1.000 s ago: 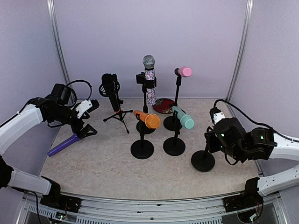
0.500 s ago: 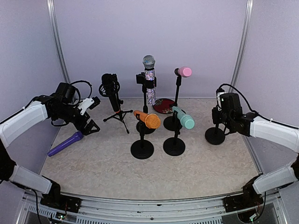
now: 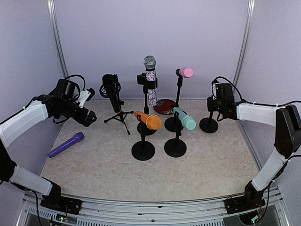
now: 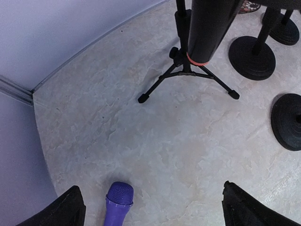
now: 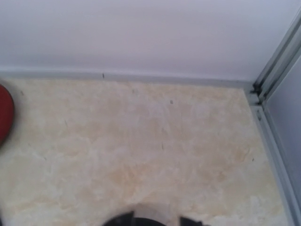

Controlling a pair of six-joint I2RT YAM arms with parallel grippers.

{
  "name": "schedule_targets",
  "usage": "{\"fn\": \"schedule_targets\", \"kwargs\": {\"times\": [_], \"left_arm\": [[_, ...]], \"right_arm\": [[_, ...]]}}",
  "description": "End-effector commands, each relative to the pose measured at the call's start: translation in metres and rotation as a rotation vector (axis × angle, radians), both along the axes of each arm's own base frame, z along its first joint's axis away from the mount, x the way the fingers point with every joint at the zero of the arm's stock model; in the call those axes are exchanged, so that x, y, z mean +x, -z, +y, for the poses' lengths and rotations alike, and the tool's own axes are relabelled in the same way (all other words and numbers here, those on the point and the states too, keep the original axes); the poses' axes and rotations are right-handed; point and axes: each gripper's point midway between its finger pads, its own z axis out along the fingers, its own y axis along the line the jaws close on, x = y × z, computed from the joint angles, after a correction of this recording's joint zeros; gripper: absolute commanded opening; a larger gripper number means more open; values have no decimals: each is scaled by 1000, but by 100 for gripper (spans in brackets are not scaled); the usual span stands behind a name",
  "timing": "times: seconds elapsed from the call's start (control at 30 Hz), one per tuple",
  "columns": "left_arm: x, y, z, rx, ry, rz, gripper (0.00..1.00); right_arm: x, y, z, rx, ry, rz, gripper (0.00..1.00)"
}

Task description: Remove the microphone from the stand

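A purple microphone (image 3: 66, 144) lies on the table at the left, off any stand; its head shows in the left wrist view (image 4: 118, 200). My left gripper (image 3: 88, 117) is open and empty, raised above and behind it, with its fingertips (image 4: 70, 209) wide apart. My right gripper (image 3: 217, 109) is shut on the pole of an empty black stand (image 3: 208, 125) at the right rear. The rim of that stand's base shows blurred at the bottom of the right wrist view (image 5: 117, 221).
Other microphones stay on their stands: a black one on a tripod (image 3: 111, 89), a glittery one (image 3: 150, 80), a pink one (image 3: 185, 72), an orange one (image 3: 148, 120) and a teal one (image 3: 184, 118). A red dish (image 3: 164, 107) lies behind. The tripod legs (image 4: 188, 75) are near my left gripper.
My left gripper has lifted up and back from the purple microphone, which stays on the table. My right gripper has carried the empty stand from the front right to the right rear.
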Motion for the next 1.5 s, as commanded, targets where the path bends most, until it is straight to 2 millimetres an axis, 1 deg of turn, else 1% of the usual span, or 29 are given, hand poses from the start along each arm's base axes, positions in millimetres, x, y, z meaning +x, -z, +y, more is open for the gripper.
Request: {"fn": "schedule_targets", "kwargs": {"times": [0.0, 0.03, 0.07, 0.17, 0.23, 0.3, 0.4, 0.47, 0.53, 0.6, 0.63, 0.7, 0.73, 0.8, 0.83, 0.9, 1.0, 1.1, 1.13, 1.23, 1.27, 1.4, 1.47], "left_arm": [[7, -15, 11, -3, -74, -61, 99], [7, -13, 11, -2, -74, -52, 99], [7, -12, 10, -3, -73, -44, 99], [7, -10, 8, -15, -73, -35, 99], [7, -12, 5, -32, -62, -37, 99], [7, -16, 2, -48, -54, -42, 99], [5, -19, -1, -68, -42, -45, 99], [3, -20, -3, -81, -32, -45, 99], [1, -22, -6, -97, -20, -44, 99], [-3, -24, -11, -120, 9, -48, 99], [-6, -26, -14, -132, 30, -47, 99], [-13, -30, -19, -154, 70, -55, 99], [-16, -34, -21, -160, 86, -70, 99], [-20, -41, -24, -172, 117, -108, 99], [-23, -48, -26, -180, 136, -135, 99], [-29, -58, -30, -191, 176, -173, 99], [-33, -62, -34, -202, 203, -190, 99], [-34, -58, -36, -202, 220, -174, 99], [-34, -56, -36, -200, 221, -168, 99], [-35, -53, -38, -199, 231, -158, 99], [-36, -54, -38, -200, 236, -159, 99], [-39, -56, -41, -205, 255, -173, 99], [-39, -56, -45, -206, 262, -177, 99]], "right_arm": [[15, -20, 4, 48, -4, -68, 12], [15, -18, 5, 51, -11, -63, 20], [14, -16, 6, 52, -15, -56, 31], [10, -25, 8, 56, -36, -60, 72], [5, -41, 6, 58, -39, -80, 87], [-2, -65, 3, 63, -37, -114, 99], [-19, -109, 4, 82, -58, -168, 100], [-34, -133, 16, 90, -97, -185, 100], [-56, -154, 35, 82, -151, -226, 100], [-82, -171, 59, 81, -211, -260, 100], [-96, -180, 70, 73, -234, -278, 100], [-130, -195, 100, 40, -304, -316, 100], [-145, -201, 111, 34, -326, -328, 100], [-175, -206, 133, 60, -400, -327, 100], [-191, -208, 146, 82, -442, -328, 100], [-219, -206, 171, 104, -511, -317, 100], [-256, -195, 213, 91, -594, -284, 100], [-282, -185, 251, 71, -661, -269, 100], [-287, -178, 266, 79, -690, -251, 100], [-292, -161, 292, 98, -737, -195, 100], [-291, -155, 298, 97, -739, -181, 100], [-286, -133, 313, 83, -724, -144, 100], [-279, -124, 320, 91, -719, -118, 99]]}}
